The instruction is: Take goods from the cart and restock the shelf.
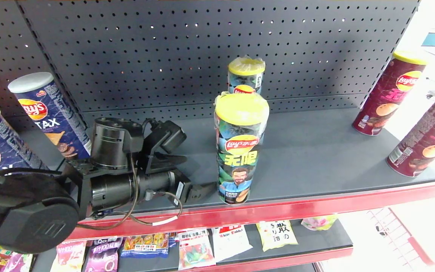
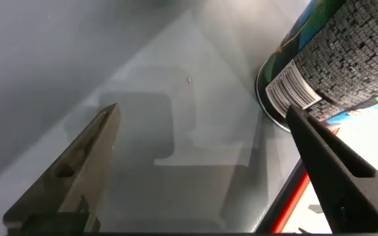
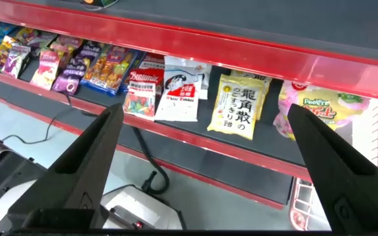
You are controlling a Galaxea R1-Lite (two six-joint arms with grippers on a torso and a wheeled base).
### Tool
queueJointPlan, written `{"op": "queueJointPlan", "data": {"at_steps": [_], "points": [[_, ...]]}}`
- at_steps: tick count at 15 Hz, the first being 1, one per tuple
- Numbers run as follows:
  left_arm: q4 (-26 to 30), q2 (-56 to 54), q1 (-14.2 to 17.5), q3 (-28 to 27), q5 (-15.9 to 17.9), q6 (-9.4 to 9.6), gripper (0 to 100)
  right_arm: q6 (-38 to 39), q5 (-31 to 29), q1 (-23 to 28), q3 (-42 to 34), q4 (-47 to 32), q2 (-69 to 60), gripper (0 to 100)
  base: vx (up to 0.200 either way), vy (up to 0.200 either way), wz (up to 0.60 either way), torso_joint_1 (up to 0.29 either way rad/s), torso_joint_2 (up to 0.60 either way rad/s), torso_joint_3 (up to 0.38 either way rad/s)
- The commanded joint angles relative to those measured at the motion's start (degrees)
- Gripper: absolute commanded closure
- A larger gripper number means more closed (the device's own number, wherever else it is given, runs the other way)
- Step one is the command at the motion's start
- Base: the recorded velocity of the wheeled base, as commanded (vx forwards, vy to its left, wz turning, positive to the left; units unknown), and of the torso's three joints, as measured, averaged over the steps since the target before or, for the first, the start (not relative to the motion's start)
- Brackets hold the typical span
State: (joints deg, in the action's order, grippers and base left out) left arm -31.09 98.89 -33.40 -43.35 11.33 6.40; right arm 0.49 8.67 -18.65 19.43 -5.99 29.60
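A chips can (image 1: 240,151) with a yellow lid and green label stands upright near the front edge of the grey shelf deck (image 1: 315,158). A second can of the same kind (image 1: 246,75) stands right behind it. My left gripper (image 1: 202,190) rests low over the deck, just left of the front can's base. In the left wrist view this gripper (image 2: 202,110) is open with only bare deck between its fingers, and the can's base (image 2: 333,59) lies beyond one fingertip. My right gripper (image 3: 205,111) is open and holds nothing, below the shelf's red front edge (image 3: 241,39).
Two blue chips cans (image 1: 51,113) lean at the shelf's left and two maroon cans (image 1: 389,94) at its right. A pegboard wall (image 1: 202,49) backs the shelf. Snack bags (image 3: 235,105) lie on the lower shelf. Open deck lies between the green and maroon cans.
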Motion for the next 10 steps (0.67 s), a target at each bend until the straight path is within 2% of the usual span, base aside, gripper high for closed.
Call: {"op": "queueJointPlan", "data": {"at_steps": [1, 7, 10], "points": [[-0.03, -0.01, 0.09, 0.37, -0.08, 0.02, 0, -0.05, 0.03, 0.02, -0.01, 0.01, 0.28, 0, 0.000, 0.000, 0.00, 0.000, 0.00, 0.000], [-0.03, -2.65, 0.53, 3.18, -0.87, 0.02, 0, -0.05, 0.03, 0.37, 0.17, 0.01, 0.46, 0, 0.000, 0.000, 0.00, 0.000, 0.00, 0.000], [-0.03, -3.35, -0.35, 3.97, -0.43, 0.02, 0, -0.05, 0.03, 0.28, 0.17, 0.01, 0.46, 0, 0.000, 0.000, 0.00, 0.000, 0.00, 0.000]]}}
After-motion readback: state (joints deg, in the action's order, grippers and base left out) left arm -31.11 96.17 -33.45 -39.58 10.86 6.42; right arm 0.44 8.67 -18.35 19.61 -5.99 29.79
